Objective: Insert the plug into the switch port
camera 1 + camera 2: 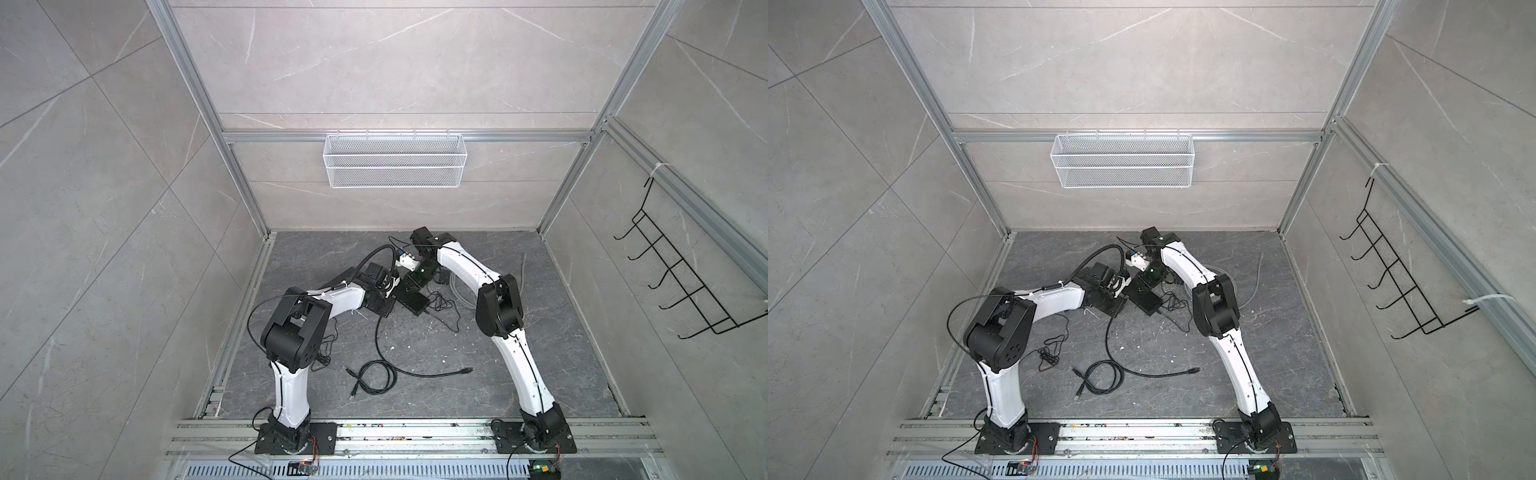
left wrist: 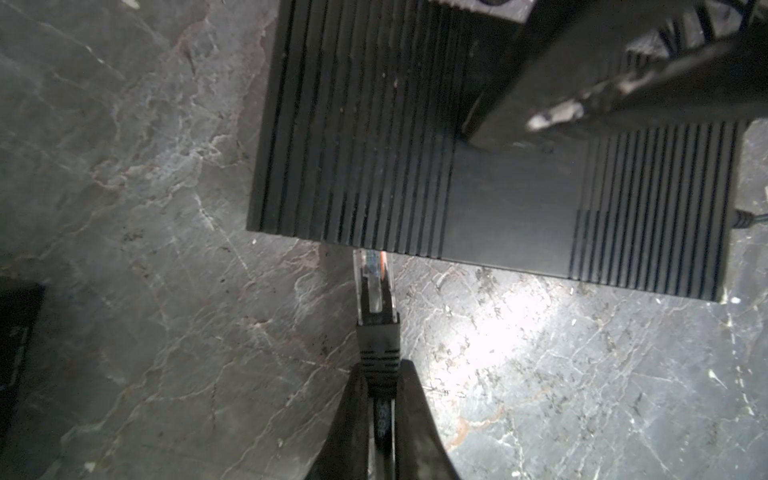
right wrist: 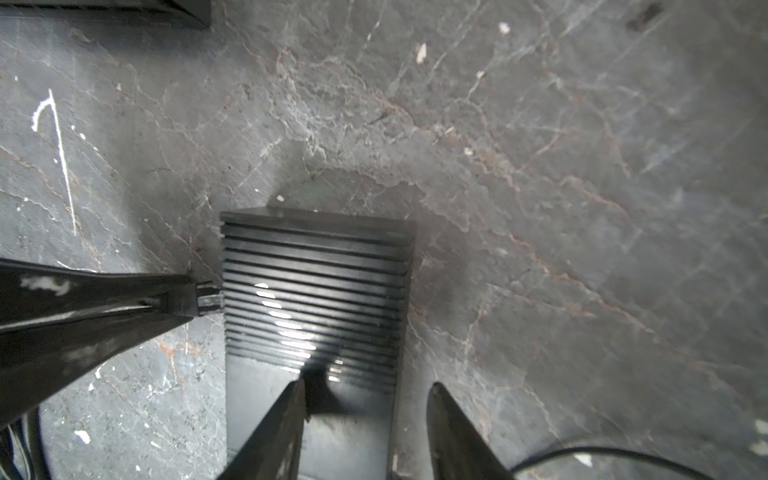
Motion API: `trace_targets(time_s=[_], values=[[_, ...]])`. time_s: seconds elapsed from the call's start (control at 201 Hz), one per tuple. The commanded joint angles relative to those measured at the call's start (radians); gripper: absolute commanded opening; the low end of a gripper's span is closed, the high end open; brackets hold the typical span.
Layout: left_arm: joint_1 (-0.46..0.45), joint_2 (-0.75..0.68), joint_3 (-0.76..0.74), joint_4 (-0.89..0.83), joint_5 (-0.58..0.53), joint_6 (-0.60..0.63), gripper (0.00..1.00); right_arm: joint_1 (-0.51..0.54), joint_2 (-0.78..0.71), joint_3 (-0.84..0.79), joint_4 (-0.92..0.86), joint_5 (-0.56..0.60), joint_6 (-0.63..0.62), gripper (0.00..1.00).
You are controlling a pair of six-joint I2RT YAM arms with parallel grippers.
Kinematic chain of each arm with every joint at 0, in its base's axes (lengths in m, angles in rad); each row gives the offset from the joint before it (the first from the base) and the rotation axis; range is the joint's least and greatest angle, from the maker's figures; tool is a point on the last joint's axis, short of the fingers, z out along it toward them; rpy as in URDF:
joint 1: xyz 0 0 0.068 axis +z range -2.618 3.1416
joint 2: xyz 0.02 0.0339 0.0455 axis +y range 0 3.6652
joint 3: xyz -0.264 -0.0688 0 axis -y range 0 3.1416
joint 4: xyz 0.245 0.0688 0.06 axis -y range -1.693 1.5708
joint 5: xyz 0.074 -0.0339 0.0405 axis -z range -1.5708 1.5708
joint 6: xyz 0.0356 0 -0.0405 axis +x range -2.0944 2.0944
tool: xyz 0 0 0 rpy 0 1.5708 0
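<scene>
Since the port is hidden under the top edge of the switch (image 2: 498, 199) in every view, the insertion is judged to depend on alignment by feel; the plug (image 2: 374, 286) should be held square to the switch's side face, level with the table (image 2: 145, 208), and pushed straight along its own axis until the latch is felt to catch; sideways force is judged likely to skid the switch or strain the clear tip.

Plug position: the clear tip is seen at the switch's left side face, touching it or just entered; which cannot be told; the latch tab is turned up towards the wrist camera; whether that suits the port cannot be checked.

The left gripper (image 2: 381, 374) is clenched on the black cable boot (image 2: 379, 349) just behind the plug; the plug projects free ahead of the jaws.

The right gripper (image 3: 368, 386) is parted, with nothing clasped between the jaws; one finger (image 3: 274, 432) is set over the switch's ribbed top, the other just off its edge; a bracing press is judged, and should be firm during the push.

Pose, both top views: the left arm (image 1: 332, 297) is extended from near left, forearm low and nearly level, wrist aimed right at the switch, mid-table towards the far side; the right arm (image 1: 465, 262) is arched high from near right and folded back left, gripper pointing down onto the switch; a black cable (image 1: 376, 376) lies coiled nearer and runs up to the left gripper.
</scene>
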Motion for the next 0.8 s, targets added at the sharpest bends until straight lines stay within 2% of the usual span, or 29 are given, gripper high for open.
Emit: trace_targets(time_s=[0.0, 0.363, 0.567, 0.791], values=[[-0.009, 0.037, 0.001, -0.083, -0.017, 0.034, 0.0, 0.001, 0.077, -0.007, -0.034, 0.049, -0.026, 0.49], [-0.034, 0.077, 0.085, -0.16, -0.13, 0.02, 0.0, 0.004, 0.103, 0.04, -0.08, 0.02, -0.061, 0.49], [-0.04, 0.066, 0.105, -0.15, -0.141, 0.066, 0.0, 0.009, 0.116, 0.064, -0.095, 0.02, -0.083, 0.5], [-0.052, 0.052, 0.129, -0.153, -0.158, 0.142, 0.0, 0.01, 0.171, 0.167, -0.172, -0.004, -0.135, 0.51]])
